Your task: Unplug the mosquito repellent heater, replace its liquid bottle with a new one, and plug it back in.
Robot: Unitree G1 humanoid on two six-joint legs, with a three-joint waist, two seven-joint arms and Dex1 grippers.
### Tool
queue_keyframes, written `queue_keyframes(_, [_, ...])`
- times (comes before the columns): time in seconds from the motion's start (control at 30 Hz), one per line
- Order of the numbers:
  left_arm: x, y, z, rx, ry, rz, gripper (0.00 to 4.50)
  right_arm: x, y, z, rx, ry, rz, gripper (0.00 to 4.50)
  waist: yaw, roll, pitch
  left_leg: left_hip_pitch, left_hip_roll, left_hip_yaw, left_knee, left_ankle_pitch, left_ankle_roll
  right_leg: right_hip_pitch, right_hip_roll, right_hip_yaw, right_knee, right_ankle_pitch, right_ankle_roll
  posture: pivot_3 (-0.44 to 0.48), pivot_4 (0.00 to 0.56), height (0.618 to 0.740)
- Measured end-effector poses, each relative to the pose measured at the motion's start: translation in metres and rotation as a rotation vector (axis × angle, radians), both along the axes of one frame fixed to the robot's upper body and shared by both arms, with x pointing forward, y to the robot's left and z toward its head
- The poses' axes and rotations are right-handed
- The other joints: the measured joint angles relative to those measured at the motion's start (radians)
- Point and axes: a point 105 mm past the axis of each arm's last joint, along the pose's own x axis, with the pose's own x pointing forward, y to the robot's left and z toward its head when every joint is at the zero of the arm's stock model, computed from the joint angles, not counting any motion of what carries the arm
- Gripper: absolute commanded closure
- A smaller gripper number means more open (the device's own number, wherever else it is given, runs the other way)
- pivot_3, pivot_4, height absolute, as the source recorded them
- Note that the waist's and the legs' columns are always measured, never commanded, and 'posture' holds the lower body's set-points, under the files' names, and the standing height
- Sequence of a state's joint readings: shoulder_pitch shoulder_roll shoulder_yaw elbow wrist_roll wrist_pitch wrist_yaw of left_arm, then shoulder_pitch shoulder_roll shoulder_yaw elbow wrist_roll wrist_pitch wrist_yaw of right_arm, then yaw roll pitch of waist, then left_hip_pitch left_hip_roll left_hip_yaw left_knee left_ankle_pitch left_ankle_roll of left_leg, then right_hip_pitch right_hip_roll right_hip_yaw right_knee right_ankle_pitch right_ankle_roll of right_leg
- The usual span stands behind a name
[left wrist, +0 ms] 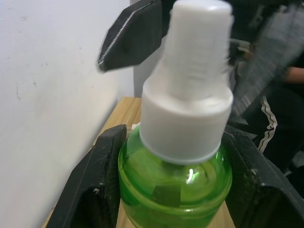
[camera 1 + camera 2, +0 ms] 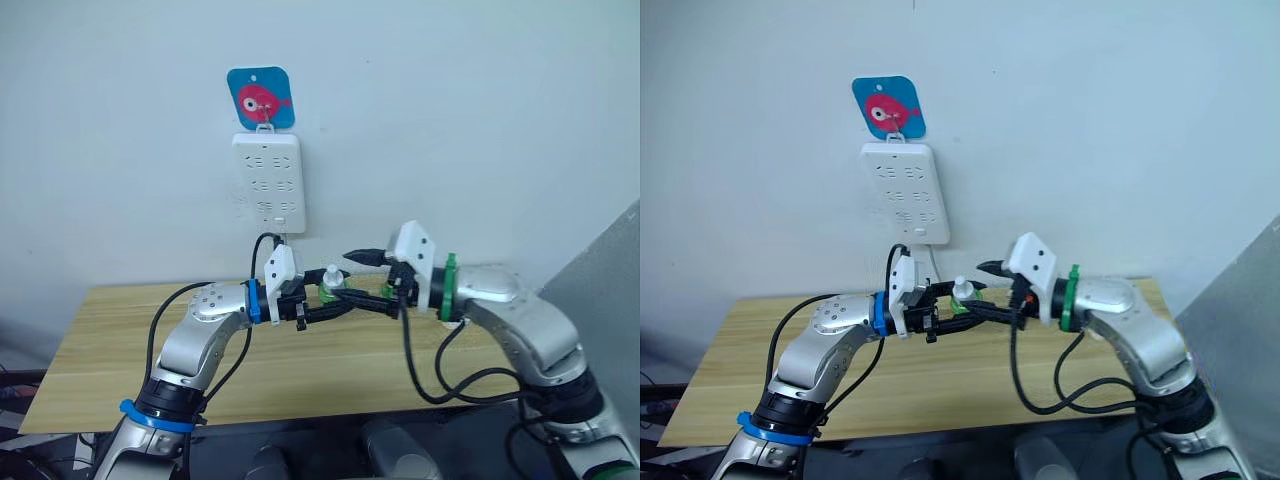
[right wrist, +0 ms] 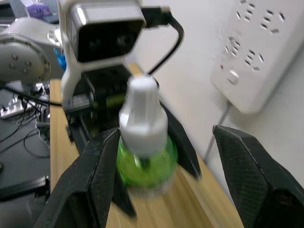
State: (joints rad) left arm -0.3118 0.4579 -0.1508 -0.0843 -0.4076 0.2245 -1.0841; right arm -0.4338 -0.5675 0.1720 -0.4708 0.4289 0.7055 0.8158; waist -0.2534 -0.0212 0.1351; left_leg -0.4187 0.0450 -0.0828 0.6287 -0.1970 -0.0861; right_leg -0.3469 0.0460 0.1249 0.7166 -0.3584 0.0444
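Observation:
A green liquid bottle (image 1: 175, 187) with a white screw cap (image 1: 190, 90) is held upright above the wooden table (image 2: 120, 340), in front of the wall. My left gripper (image 2: 322, 303) is shut on its green body, one finger on each side. From the other side my right gripper (image 3: 164, 137) stands open, its two black fingers (image 3: 90, 185) spread wide on either side of the bottle (image 3: 145, 164) without pressing on it. One of its fingertips (image 1: 133, 33) reaches past the cap. The mosquito repellent heater is partly in view on the table, behind my right wrist.
A white multi-socket power strip (image 2: 267, 183) hangs on the wall under a blue hook plate with a pink fish (image 2: 261, 98), just above and behind the grippers. Its cord drops to the table. Black cables loop from both wrists.

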Motion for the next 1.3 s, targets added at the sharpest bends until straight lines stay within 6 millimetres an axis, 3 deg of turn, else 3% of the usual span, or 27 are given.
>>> queue_keyframes(0.07, [-0.001,0.001,-0.001,0.000,-0.002,0.001,2.14,-0.005,-0.014,-0.002,-0.045,0.026,0.015,1.26,0.001,0.000,0.000,0.000,0.000,0.000,0.000,0.000,0.000,0.000,0.000,0.000,0.000,0.000,0.000,-0.262,0.057,0.733])
queue_keyframes(0.13, [0.000,0.001,-0.001,0.000,-0.004,0.001,2.14,-0.011,-0.015,-0.002,-0.052,0.042,0.042,1.26,-0.004,0.000,0.000,0.000,0.001,0.001,0.000,0.000,0.000,0.000,0.001,0.001,0.000,0.000,0.000,-0.263,0.056,0.733])
queue_keyframes(0.53, [-0.001,0.001,-0.003,0.009,-0.001,-0.010,2.14,-0.012,0.042,0.003,0.053,-0.006,0.059,1.26,-0.022,0.001,-0.004,0.000,0.001,0.000,0.000,0.000,0.000,0.000,0.000,0.000,0.000,0.000,0.000,-0.267,0.053,0.733])
queue_keyframes(0.73, [-0.002,-0.001,-0.004,0.008,0.000,-0.015,2.14,-0.006,0.053,-0.002,0.044,-0.008,0.044,1.26,-0.022,0.001,-0.004,0.000,0.000,0.000,0.000,0.000,0.000,0.000,0.000,0.000,0.000,0.000,0.000,-0.266,0.051,0.733])
queue_keyframes(0.93, [-0.002,-0.004,-0.005,0.003,0.002,-0.019,2.14,0.000,0.044,-0.007,0.022,0.011,0.033,1.26,-0.023,0.001,-0.004,0.000,0.001,0.000,0.000,0.000,0.000,-0.001,0.000,0.000,0.000,0.000,0.000,-0.269,0.052,0.733])
queue_keyframes(1.2, [-0.004,-0.004,-0.007,0.000,0.007,-0.018,2.14,-0.008,-0.011,-0.008,-0.064,0.090,0.026,1.26,-0.022,0.001,-0.004,0.000,0.000,0.000,0.000,0.000,0.000,0.000,0.000,0.000,0.000,0.000,0.000,-0.279,0.052,0.733])
queue_keyframes(1.3, [-0.004,-0.005,-0.007,-0.003,-0.003,-0.022,2.14,-0.018,-0.020,-0.010,-0.099,0.117,0.061,1.26,-0.025,0.002,-0.004,0.000,0.001,0.001,0.000,0.000,0.000,0.000,0.001,0.001,0.000,0.000,0.000,-0.300,0.037,0.733])
